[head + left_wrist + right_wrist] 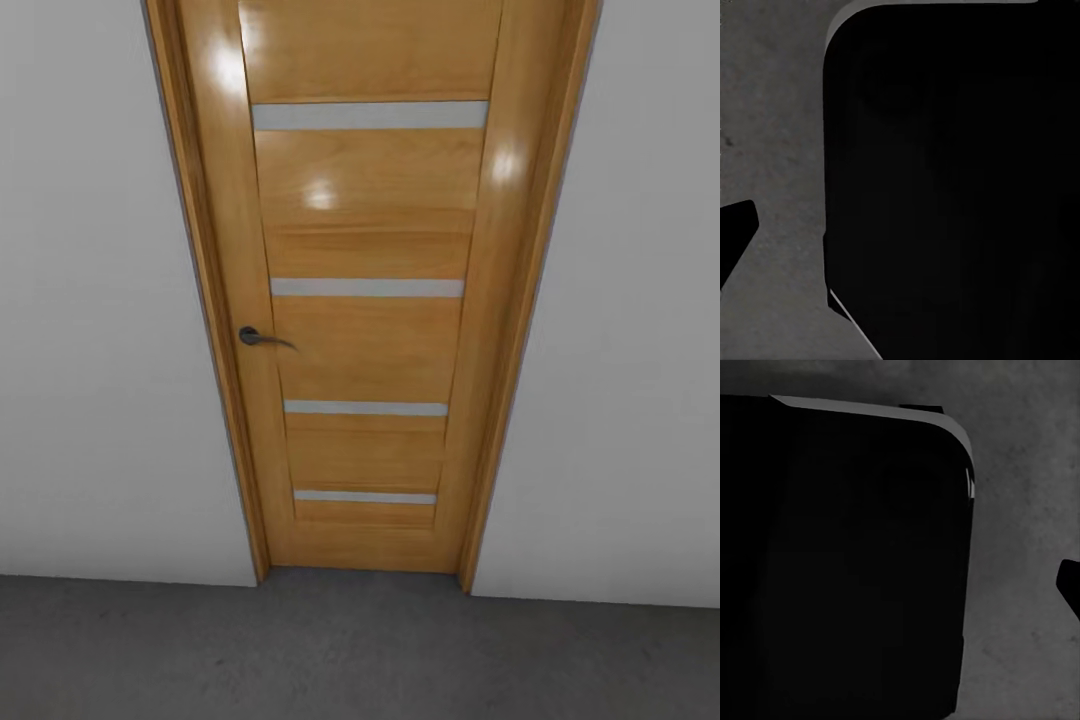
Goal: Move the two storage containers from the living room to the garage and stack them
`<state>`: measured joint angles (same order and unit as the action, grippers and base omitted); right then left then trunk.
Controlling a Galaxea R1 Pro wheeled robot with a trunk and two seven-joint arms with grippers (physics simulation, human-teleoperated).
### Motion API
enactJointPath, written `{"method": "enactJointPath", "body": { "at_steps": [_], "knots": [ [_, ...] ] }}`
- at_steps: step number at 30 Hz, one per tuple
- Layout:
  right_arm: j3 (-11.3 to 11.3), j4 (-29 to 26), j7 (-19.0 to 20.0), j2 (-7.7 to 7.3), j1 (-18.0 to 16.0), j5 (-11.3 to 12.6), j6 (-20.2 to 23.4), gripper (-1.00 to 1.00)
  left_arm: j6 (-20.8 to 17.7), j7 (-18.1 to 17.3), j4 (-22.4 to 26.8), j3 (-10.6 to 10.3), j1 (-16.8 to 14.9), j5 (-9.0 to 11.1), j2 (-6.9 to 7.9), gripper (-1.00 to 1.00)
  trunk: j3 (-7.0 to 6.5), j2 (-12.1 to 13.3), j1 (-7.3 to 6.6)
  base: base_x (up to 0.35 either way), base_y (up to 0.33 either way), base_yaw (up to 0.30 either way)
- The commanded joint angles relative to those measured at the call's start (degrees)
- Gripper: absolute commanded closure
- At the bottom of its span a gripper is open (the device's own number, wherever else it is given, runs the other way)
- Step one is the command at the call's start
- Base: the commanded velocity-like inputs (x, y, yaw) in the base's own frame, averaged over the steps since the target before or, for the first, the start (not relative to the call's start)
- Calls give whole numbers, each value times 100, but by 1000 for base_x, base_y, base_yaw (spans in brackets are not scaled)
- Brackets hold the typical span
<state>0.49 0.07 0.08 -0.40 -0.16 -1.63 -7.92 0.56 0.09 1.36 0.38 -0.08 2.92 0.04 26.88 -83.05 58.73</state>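
The two storage containers are out of view. I face a closed wooden door (365, 300) set in a plain white wall (100, 350), with the dark grey floor (350, 650) of the garage in front of it. In the left wrist view a dark fingertip (736, 229) of my left gripper juts over the grey floor (772, 112). A dark fingertip (1071, 585) of my right gripper pokes in at the edge of the right wrist view. Nothing is seen between the fingers of either gripper.
The door has a dark lever handle (258, 338) on its left side and several pale horizontal strips. A large black rounded body (952, 187), apparently part of the robot, hangs close over the floor; it also appears in the right wrist view (840, 562).
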Motion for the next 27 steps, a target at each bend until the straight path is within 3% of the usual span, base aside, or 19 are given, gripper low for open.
{"method": "enactJointPath", "body": {
  "at_steps": [1,27],
  "knots": [
    [3,1,1,0,-2,-16,-16,-100,8,1,3,2,-2,35,1,-100,5,-3,0,6,2,0],
    [-5,1,-2,-3,-2,5,-34,-100,11,0,7,23,-1,71,5,-100,5,-3,0,30,0,32]
  ]
}}
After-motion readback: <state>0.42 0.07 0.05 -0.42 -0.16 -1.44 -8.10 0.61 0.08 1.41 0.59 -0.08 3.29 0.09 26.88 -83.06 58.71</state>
